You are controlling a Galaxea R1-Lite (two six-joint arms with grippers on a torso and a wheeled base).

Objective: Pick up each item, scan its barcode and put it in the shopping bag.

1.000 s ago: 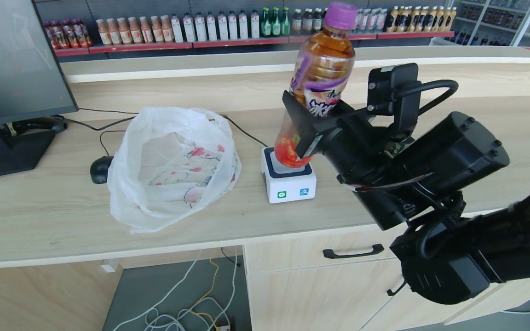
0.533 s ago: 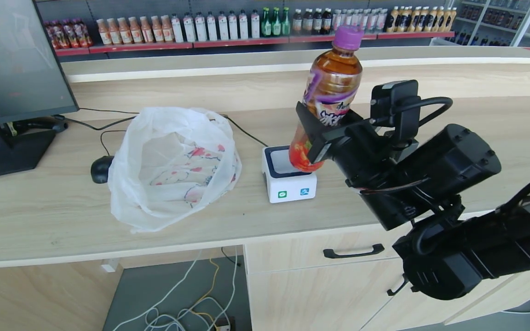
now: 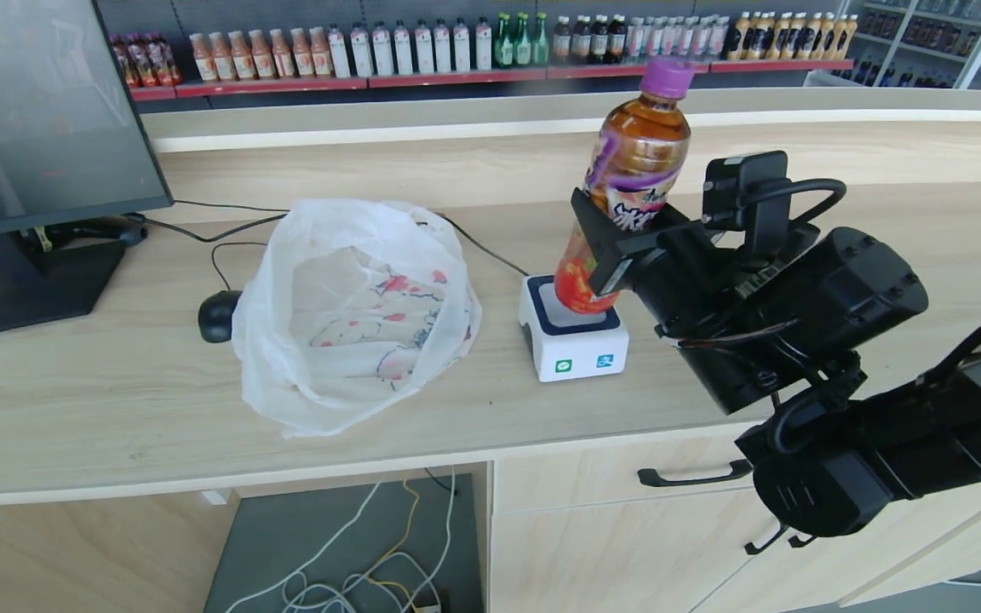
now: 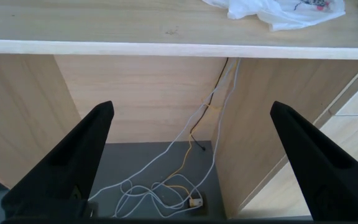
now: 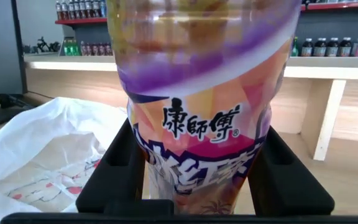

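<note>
Counter (image 3: 116, 383): bottle (image 3: 637, 157) in right gripper (image 3: 614, 243)

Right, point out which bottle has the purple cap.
The bottle clamped in the right tool, by the scanner; the other bottles stand in rows on the back shelf.

On the counter (image 3: 116, 426) the shopping bag (image 3: 354, 315) sits left of centre, midway between the front and back edges. The mouse (image 3: 218, 315) lies just beside the bag's left side, and the monitor (image 3: 39, 128) stands toward the far left corner. The scanner (image 3: 576, 362) sits right of the bag, apart from it. The bottle (image 3: 635, 162) stands over the scanner's top (the right gripper (image 3: 605, 247) clamps it from the right). Cables (image 3: 354, 553) lie on the floor below the front edge.
</note>
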